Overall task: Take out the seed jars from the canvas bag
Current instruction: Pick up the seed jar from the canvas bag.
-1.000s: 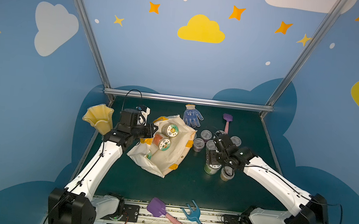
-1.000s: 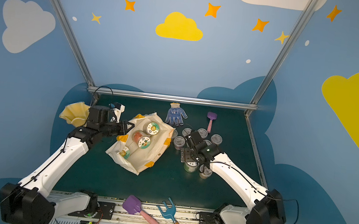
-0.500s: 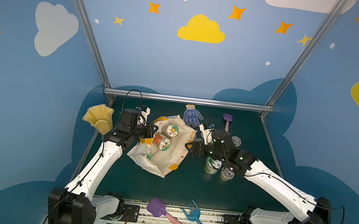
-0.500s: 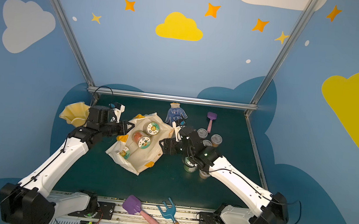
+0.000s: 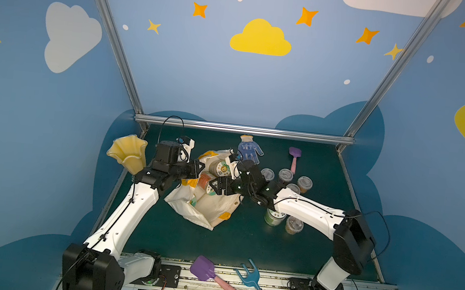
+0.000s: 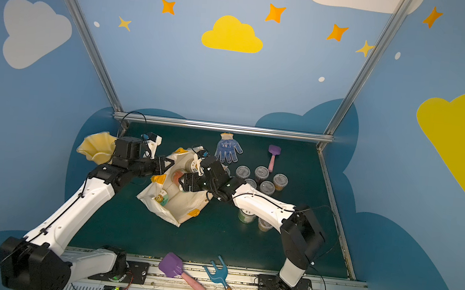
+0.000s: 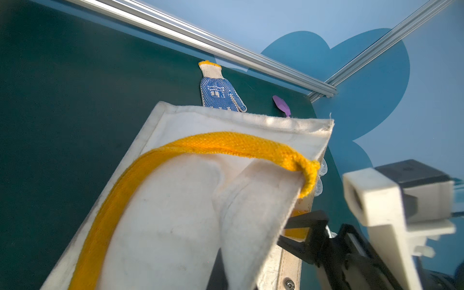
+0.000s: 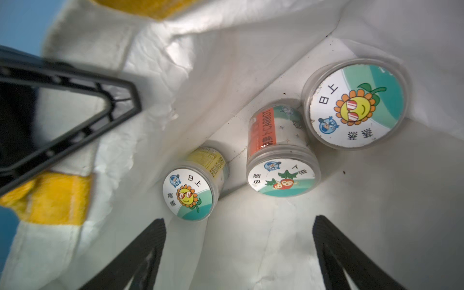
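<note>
My left gripper (image 5: 199,168) is clamped on the rim of the canvas bag (image 5: 203,210), which stands upright left of mid-table with its mouth held agape. My right gripper (image 8: 239,221) sits inside that mouth, jaws spread wide and empty, with bare lining between them. Three seed jars (image 8: 283,175) lie ahead on the bag floor, the smaller sunflower one tight against a wall fold. Loose jars (image 5: 285,175) stand on the mat (image 5: 244,241) beyond my right arm, and open mat lies on the bag's near side.

matt woven canvas bag (image 7: 175,200), glossy clear plastic seed jars (image 8: 283,180), knitted cloth glove (image 7: 218,95)
</note>
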Robot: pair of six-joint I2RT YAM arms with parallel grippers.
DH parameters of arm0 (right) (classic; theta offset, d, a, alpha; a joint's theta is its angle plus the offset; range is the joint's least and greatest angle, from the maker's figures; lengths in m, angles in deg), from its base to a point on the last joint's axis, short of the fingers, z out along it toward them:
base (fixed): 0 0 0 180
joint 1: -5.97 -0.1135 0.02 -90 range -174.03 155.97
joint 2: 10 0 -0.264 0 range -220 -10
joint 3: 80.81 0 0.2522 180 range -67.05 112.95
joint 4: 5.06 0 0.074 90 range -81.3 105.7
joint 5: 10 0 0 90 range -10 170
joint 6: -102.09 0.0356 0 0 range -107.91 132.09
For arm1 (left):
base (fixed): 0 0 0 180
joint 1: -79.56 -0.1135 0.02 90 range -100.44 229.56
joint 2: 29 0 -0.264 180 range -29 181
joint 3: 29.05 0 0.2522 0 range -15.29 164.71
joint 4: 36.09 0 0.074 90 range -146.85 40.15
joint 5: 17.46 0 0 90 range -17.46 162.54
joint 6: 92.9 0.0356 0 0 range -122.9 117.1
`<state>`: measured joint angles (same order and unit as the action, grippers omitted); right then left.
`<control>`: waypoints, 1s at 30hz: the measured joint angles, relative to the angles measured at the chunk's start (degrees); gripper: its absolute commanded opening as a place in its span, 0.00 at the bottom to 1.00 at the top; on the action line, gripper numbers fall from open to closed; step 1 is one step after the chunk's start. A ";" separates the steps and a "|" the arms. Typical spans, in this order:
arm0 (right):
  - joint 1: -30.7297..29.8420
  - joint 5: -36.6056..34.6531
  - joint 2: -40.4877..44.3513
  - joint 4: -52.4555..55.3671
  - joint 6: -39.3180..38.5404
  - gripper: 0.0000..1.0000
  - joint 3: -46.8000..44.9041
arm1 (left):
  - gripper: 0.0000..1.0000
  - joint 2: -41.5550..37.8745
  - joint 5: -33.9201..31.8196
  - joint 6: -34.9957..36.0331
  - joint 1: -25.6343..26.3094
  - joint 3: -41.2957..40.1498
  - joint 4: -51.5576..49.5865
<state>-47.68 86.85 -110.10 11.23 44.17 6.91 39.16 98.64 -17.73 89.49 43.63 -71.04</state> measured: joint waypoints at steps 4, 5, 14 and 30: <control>-0.11 -0.68 -3.85 -0.20 0.76 0.90 1.16 | 0.05 0.00 0.02 0.00 0.00 0.00 0.00; -0.15 -0.90 -4.76 -0.22 1.01 0.90 1.40 | 0.05 0.00 0.00 0.00 0.00 0.00 0.00; -0.20 -2.38 -9.94 -0.22 2.73 0.92 4.57 | 0.05 0.00 0.15 0.00 0.00 -0.02 0.00; -0.13 -5.22 -13.77 -0.55 4.26 0.92 6.84 | 0.05 -0.02 0.20 -0.02 0.00 -0.07 0.00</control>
<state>-47.81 81.63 -123.86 10.68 48.43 13.75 39.14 98.84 -17.75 89.49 43.56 -71.04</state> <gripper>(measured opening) 0.923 0.053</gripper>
